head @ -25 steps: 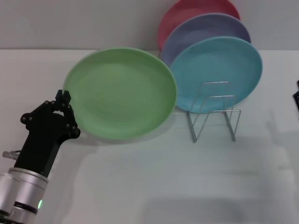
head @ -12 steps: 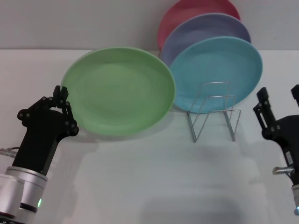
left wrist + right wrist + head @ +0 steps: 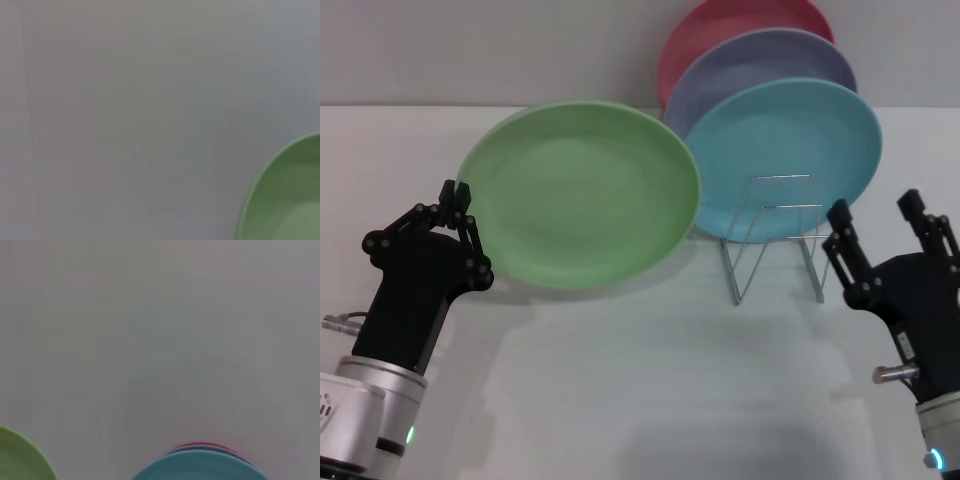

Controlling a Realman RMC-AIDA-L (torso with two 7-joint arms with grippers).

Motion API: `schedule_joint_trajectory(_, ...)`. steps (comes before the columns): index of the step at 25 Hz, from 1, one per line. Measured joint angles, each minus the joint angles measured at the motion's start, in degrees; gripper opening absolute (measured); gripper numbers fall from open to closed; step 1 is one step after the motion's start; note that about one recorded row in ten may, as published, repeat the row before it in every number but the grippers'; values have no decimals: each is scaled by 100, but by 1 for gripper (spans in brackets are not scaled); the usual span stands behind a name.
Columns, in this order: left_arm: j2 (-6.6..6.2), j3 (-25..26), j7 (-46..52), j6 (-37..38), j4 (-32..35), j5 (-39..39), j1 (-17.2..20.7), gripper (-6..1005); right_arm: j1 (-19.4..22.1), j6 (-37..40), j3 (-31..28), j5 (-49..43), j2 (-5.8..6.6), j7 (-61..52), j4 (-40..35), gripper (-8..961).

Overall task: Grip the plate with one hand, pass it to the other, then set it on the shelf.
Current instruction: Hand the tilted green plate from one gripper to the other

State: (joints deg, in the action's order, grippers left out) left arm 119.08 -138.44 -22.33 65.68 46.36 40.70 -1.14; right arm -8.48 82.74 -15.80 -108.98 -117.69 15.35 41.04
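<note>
The left tool point(image 3: 455, 205) pinches the 9 o'clock rim of the round, matte green plate point(image 3: 585, 195), holding it tilted above the white bench point(image 3: 650, 390). The right tool point(image 3: 880, 225) stands with fingers spread wide at 3 o'clock of the thin wire shelf point(image 3: 775, 235). A smooth turquoise plate point(image 3: 790, 150) leans upright in that shelf.

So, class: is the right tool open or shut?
Open. In the head view the right tool has its two fingers spread apart with nothing between them, beside the shelf.
</note>
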Motion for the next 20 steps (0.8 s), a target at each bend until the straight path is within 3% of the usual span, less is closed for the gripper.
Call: schedule_joint_trajectory(20,1,-669,-605,364,208,1023,9,29,-659,-824,283,-45,-43,-42,64,733)
